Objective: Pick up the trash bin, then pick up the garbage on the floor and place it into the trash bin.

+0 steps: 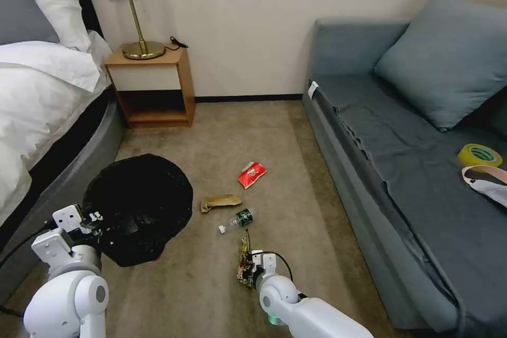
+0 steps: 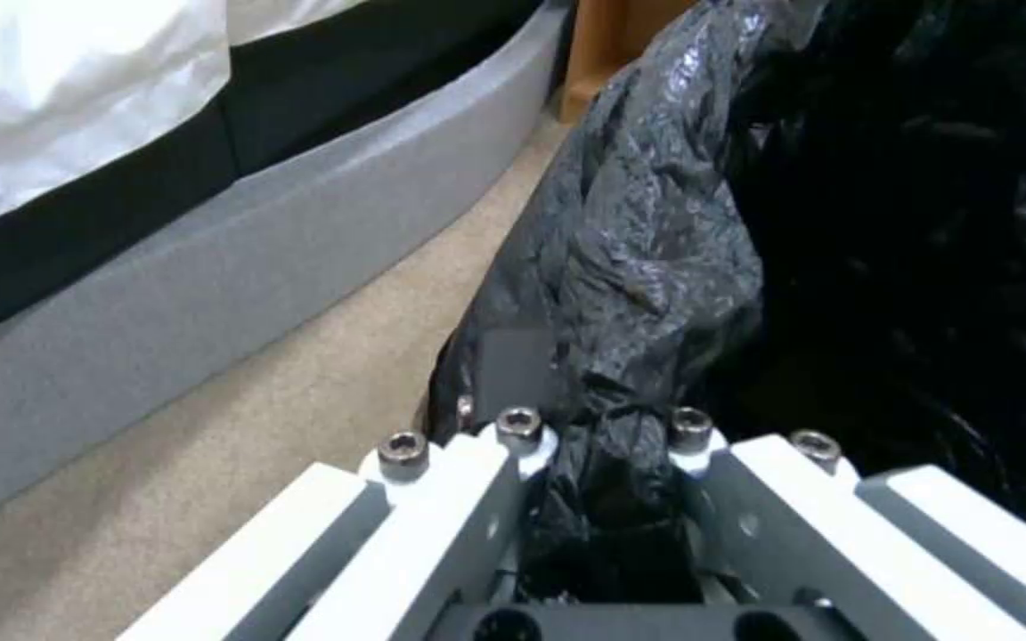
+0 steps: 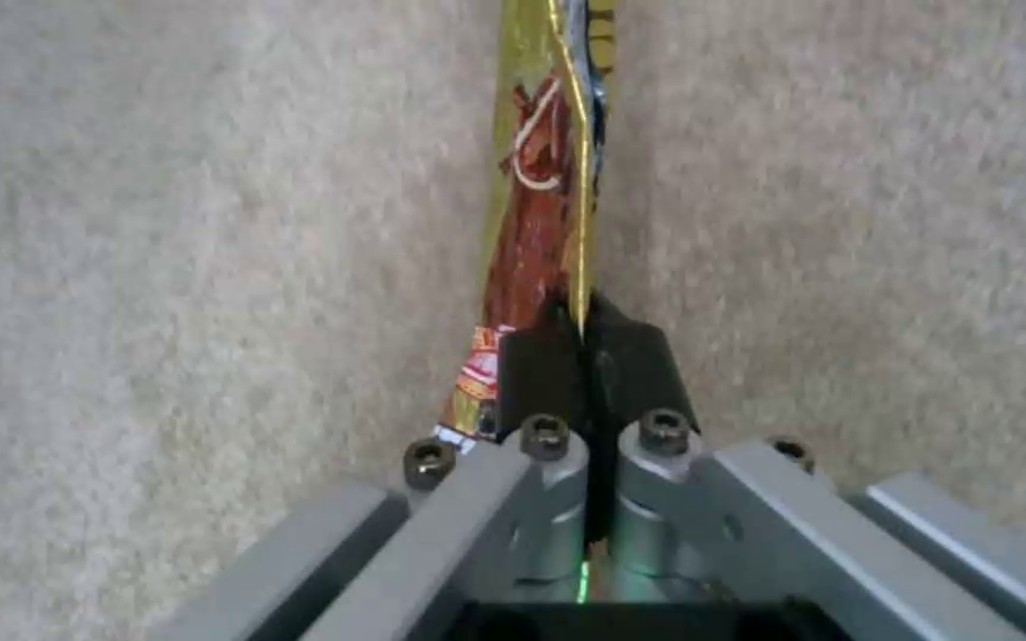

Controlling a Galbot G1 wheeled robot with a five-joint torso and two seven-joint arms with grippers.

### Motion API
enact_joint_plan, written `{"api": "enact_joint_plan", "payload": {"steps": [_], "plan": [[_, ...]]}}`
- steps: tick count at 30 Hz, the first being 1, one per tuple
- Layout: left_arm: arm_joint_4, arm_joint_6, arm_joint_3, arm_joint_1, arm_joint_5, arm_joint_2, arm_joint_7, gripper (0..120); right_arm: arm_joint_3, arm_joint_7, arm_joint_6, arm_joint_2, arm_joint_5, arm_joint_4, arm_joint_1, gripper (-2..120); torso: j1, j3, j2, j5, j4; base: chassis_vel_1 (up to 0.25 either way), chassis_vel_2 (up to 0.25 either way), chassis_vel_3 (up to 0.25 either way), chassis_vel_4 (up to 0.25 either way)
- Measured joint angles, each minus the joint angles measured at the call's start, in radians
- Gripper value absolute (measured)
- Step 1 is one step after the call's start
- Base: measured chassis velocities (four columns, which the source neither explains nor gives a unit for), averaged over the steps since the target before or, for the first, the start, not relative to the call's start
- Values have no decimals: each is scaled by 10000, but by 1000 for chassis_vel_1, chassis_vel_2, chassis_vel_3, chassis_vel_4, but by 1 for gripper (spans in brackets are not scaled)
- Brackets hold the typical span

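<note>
The trash bin (image 1: 138, 206), lined with a crinkly black bag (image 2: 644, 267), is at the left beside the bed, and my left gripper (image 1: 96, 220) (image 2: 602, 436) is shut on its near rim. My right gripper (image 1: 247, 268) (image 3: 586, 361) is low over the carpet, shut on the edge of the gold-and-dark wrapper (image 1: 243, 256) (image 3: 537, 214), which stands on edge between the pads. Other garbage lies on the carpet beyond it: a clear bottle (image 1: 241, 218) with a green label, a crumpled brown paper bag (image 1: 220, 202) and a red snack packet (image 1: 251, 174).
A bed (image 1: 37, 111) runs along the left, with a wooden nightstand (image 1: 153, 84) and lamp (image 1: 141, 45) at the back. A blue-grey sofa (image 1: 401, 158) fills the right and carries a yellow tape roll (image 1: 479, 155). Open carpet lies between them.
</note>
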Motion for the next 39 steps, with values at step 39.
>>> {"api": "enact_joint_plan", "payload": {"steps": [39], "plan": [[260, -108, 687, 453, 311, 77, -44, 3, 911, 865, -87, -2294, 1639, 6570, 1790, 0, 0, -1, 2, -2, -1, 0, 0, 0, 0]]}}
